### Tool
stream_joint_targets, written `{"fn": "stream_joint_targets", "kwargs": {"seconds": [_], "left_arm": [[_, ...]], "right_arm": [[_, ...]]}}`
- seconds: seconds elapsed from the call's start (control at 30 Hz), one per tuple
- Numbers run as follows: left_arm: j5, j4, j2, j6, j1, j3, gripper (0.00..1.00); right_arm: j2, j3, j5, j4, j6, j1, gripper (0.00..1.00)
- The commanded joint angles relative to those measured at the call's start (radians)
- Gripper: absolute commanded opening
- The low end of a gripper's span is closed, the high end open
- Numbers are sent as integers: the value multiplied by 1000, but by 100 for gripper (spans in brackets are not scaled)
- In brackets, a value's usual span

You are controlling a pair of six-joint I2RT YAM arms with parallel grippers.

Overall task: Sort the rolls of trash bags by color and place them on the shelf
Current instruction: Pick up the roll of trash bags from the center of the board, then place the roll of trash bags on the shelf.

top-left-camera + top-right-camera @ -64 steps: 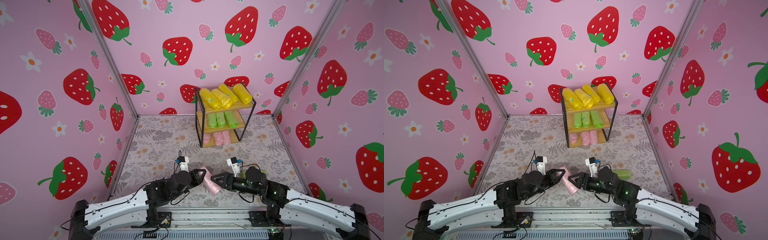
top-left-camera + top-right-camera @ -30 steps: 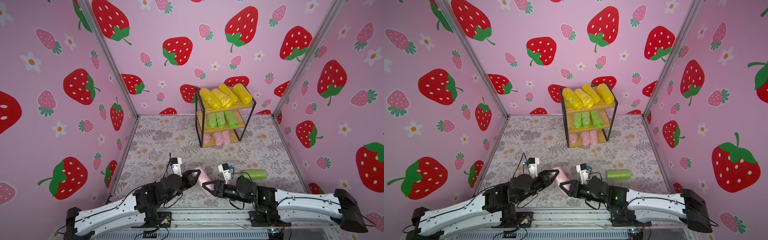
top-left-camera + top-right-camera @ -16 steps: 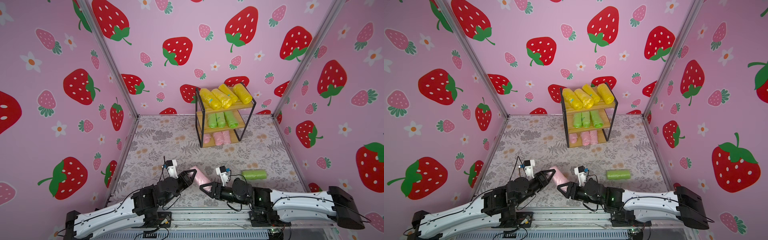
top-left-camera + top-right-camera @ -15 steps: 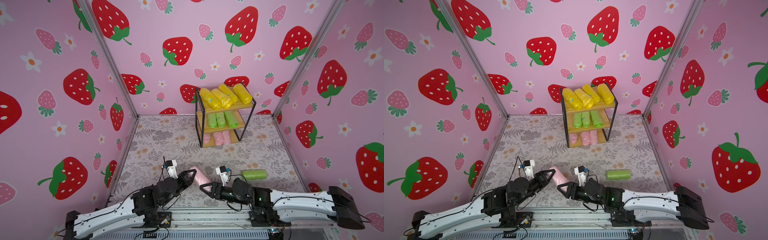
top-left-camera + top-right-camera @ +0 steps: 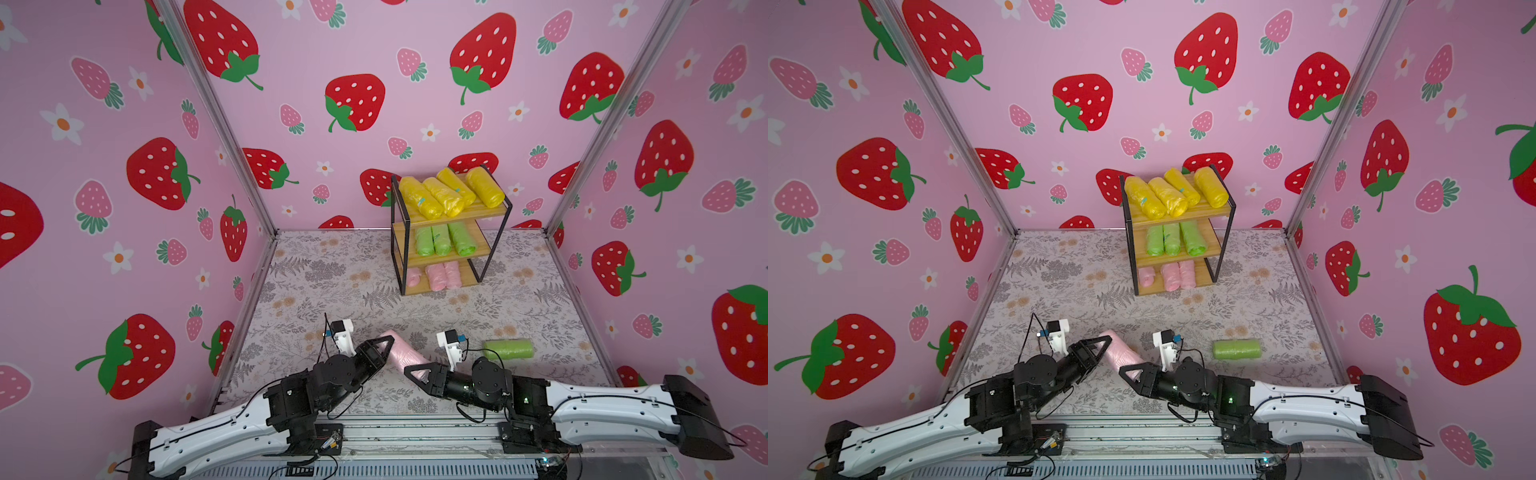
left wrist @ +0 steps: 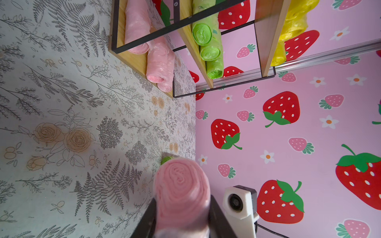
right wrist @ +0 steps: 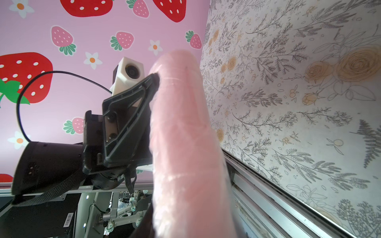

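A pale pink roll [image 5: 401, 351] [image 5: 1121, 351] hangs above the floor near the front, held at both ends. My left gripper [image 5: 384, 347] [image 5: 1104, 343] is shut on its far end; the left wrist view shows the roll's spiral end [image 6: 182, 191] squeezed between both fingers. My right gripper [image 5: 415, 368] [image 5: 1127, 370] is shut on the near end, and the roll [image 7: 181, 123] fills the right wrist view. A light green roll [image 5: 508, 349] [image 5: 1236, 349] lies on the floor to the right. The shelf [image 5: 478, 213] [image 5: 1204, 217] at the back holds several yellow rolls on top, three green in the middle and three pink at the bottom.
Pink strawberry-patterned walls close in the floral floor mat [image 5: 332, 291] on three sides. A metal rail [image 5: 415, 432] runs along the front edge under both arms. The bottom tier [image 6: 142, 61] has a gap between its pink rolls.
The right gripper's jaws, open around the pink roll's near end half a second ago, have closed on it. The left gripper keeps its grip and has barely moved.
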Motion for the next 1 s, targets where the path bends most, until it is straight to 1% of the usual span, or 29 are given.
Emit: {"fn": "stream_joint_targets", "kwargs": {"seconds": [0.0,0.03,0.07,0.1,0.13,0.17,0.27,0.3,0.43,0.57,0.67,0.87,0.93,0.97], "left_arm": [[-3,61,-1,25,5,14,33],[-6,46,-1,19,4,19,52],[-10,30,-2,13,5,22,64],[-13,16,-5,11,5,25,70],[-18,2,-9,8,5,28,94],[-23,-10,-13,6,4,29,100],[-41,-46,-32,2,5,30,100],[-45,-58,-38,1,5,32,100],[-60,-108,-75,1,5,29,100],[-70,-164,-117,-10,4,21,100],[-78,-194,-148,-24,5,8,100],[-104,-237,-212,-45,5,-26,100],[-112,-243,-235,-53,4,-39,100],[-117,-249,-247,-60,5,-47,100]], "right_arm": [[-59,-24,87,-4,-10,4,0],[-81,-33,101,-13,-10,2,0],[-101,-39,115,-24,-13,-1,0],[-121,-45,123,-35,-13,-6,0],[-147,-51,131,-56,-12,-15,0],[-171,-52,134,-78,-12,-27,0],[-243,-34,113,-191,-18,-105,0],[-265,-25,100,-226,-22,-158,0],[-332,-2,-29,-335,-34,-390,0],[-337,-20,-171,-337,4,-641,0],[-276,-38,-273,-263,54,-769,0],[-65,22,-422,-164,29,-914,0],[26,42,-460,-125,26,-961,0],[51,44,-456,-86,37,-978,0]]}}
